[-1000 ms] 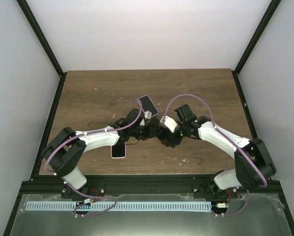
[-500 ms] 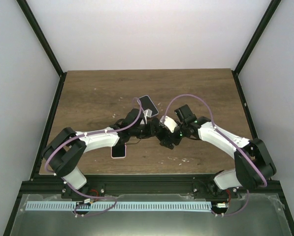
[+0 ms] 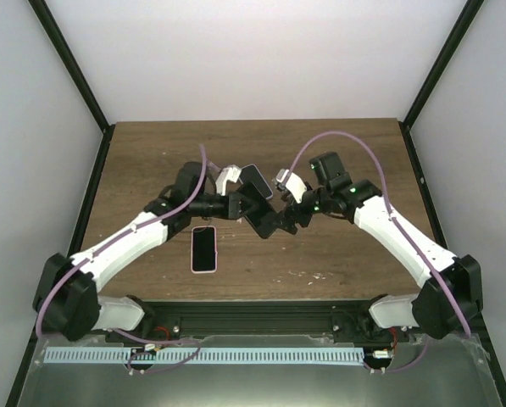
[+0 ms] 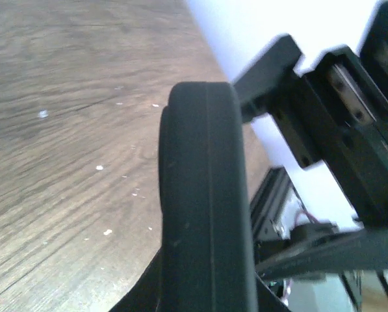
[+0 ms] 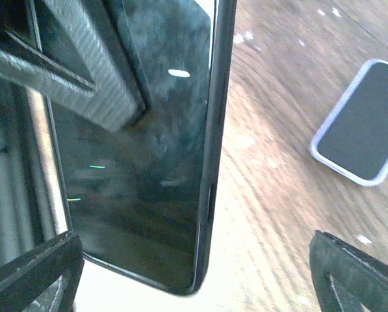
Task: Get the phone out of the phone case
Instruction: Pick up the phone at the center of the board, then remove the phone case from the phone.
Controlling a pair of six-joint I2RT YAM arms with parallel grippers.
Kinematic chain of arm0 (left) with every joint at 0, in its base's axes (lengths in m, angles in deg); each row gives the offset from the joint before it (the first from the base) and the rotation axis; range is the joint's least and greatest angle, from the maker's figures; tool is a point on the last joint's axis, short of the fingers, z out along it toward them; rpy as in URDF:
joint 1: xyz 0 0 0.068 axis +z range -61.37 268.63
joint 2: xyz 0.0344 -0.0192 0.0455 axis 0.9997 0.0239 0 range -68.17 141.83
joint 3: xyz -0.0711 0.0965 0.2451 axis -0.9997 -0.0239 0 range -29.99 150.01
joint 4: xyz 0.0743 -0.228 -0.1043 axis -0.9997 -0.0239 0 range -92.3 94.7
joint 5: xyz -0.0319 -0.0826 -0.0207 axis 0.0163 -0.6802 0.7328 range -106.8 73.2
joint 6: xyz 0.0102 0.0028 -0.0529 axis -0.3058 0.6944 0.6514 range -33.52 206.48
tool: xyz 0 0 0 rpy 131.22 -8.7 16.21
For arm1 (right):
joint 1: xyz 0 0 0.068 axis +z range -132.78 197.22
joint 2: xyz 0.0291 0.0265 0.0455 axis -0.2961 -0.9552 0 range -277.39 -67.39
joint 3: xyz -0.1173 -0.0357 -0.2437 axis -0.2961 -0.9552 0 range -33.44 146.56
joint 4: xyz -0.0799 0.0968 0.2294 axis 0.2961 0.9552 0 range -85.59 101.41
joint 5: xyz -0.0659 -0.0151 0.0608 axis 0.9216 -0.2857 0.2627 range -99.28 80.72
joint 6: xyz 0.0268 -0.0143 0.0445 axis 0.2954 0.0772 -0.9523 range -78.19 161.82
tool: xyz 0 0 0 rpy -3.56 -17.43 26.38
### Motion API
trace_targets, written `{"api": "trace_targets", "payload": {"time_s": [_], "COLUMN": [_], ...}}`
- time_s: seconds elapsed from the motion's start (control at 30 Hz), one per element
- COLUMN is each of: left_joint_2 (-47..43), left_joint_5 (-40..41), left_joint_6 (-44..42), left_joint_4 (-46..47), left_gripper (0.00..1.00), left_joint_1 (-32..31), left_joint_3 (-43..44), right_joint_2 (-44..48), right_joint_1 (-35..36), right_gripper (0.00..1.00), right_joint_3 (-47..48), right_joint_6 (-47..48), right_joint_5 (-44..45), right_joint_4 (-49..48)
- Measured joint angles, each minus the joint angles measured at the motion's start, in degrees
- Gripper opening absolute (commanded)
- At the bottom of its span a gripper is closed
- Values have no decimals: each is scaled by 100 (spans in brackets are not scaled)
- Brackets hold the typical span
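Note:
A black phone in a black case (image 3: 258,200) is held off the wooden table (image 3: 346,153), tilted, between both arms. My left gripper (image 3: 239,206) is shut on it. In the left wrist view the case's rounded edge (image 4: 206,195) fills the middle between my left gripper (image 4: 206,289) fingers. In the right wrist view the dark screen and case rim (image 5: 135,162) hang between the wide-apart fingers of my right gripper (image 5: 194,276), which is open around the phone's lower end. My right gripper (image 3: 286,217) sits at the phone's right side.
A second phone in a pale case (image 3: 203,249) lies flat, screen up, on the table near the front left; a third, farther back, shows in the right wrist view (image 5: 362,123). Black frame posts (image 3: 75,76) stand at the table's edges.
Both arms have risen and moved back from the table front. The left arm has stretched out and carried the black phone up; the phone now shows larger and more tilted.

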Motion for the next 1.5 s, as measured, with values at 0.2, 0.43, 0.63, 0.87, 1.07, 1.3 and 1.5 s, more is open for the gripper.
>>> {"api": "trace_targets", "payload": {"time_s": [0.2, 0.43, 0.63, 0.87, 1.07, 1.3, 1.5], "left_joint_2": [-671, -973, -970, -1119, -1429, -1788, -1572], "left_joint_5": [-1047, -1714, -1781, -1788, -1362, -1108, -1300], "left_joint_6": [-1032, -1873, -2350, -2540, -2308, -1731, -1176], "left_joint_4": [-407, -673, -1163, -1139, -791, 225, 1029], "left_gripper": [4, 4, 7, 34, 41, 28, 16], "left_joint_1": [9, 9, 9, 17, 11, 13, 33], "left_joint_3": [85, 92, 122, 122, 52, -516, -640], "right_joint_2": [85, -33, -44, -39, -33, -26, -26], "right_joint_1": [-4, 105, 146, 146, 39, -96, -157], "right_gripper": [78, 43, 11, 1, 1, 1, 1], "right_joint_3": [332, 332, 323, 308, 306, 306, 306], "right_joint_6": [249, 420, 431, 385, 205, 76, -4], "right_joint_5": [-1698, -2603, -2841, -3128, -3180, -3471, -3639], "right_joint_4": [654, 1178, 1246, 1228, 1051, 949, 909]}}
